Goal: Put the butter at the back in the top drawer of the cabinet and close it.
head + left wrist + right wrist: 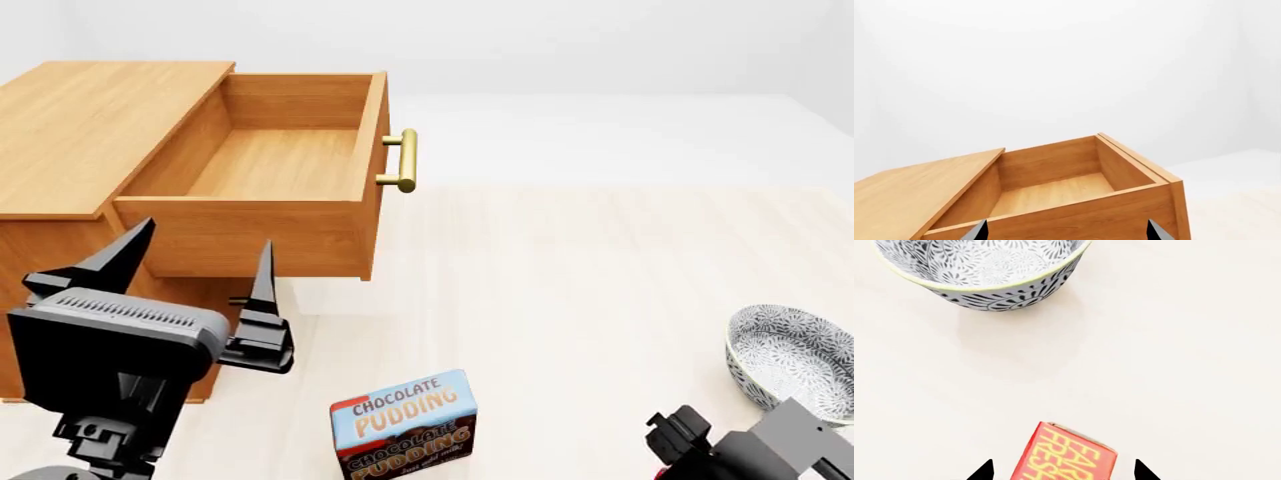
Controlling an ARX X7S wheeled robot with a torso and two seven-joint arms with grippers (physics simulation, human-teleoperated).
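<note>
The butter, a red carton with yellow lettering, lies on the pale floor in the right wrist view. My right gripper is open and straddles it, with a gap showing on each side. In the head view only bits of the butter show by the right gripper at the bottom right. The cabinet stands at the left with its top drawer pulled out and nothing inside, brass handle on its front. My left gripper is open and holds nothing, close to the drawer's side wall.
A brown-and-blue chocolate pudding box stands on the floor near the bottom middle. A patterned grey bowl sits at the right, just beyond the butter. A lower drawer's handle peeks out behind my left fingers.
</note>
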